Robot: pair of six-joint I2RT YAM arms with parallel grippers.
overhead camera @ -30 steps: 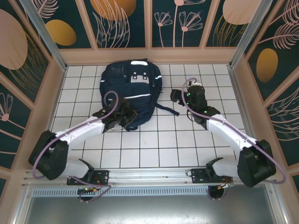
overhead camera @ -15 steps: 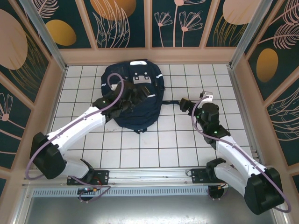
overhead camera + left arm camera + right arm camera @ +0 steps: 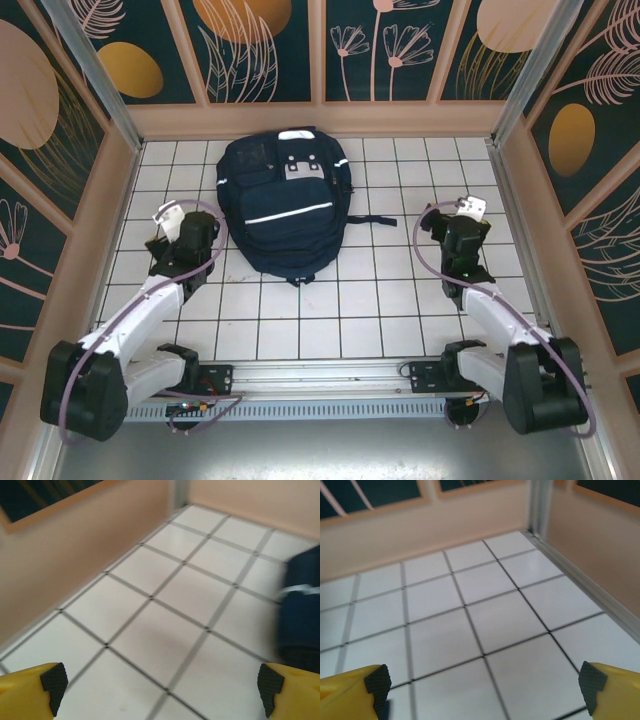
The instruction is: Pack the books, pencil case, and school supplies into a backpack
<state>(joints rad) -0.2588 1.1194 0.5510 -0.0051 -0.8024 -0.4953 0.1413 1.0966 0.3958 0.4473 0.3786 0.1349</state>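
While both my jaws gape empty either side of the backpack (image 3: 285, 215), its loose strap (image 3: 365, 220) could snag my reach.

— Any writing you can read from your end?
— None that I can make out. On my top camera the backpack (image 3: 285, 210) has a small white patch (image 3: 297, 134) at its far end. It's too small for me to tell whether anything is printed on it.
— What about the wall panels (image 3: 265, 45)?
— They carry drawn leaves and flowers, which are pictures rather than lettering. Both my wrist feeds are blurred, and I find no marks to read in them.
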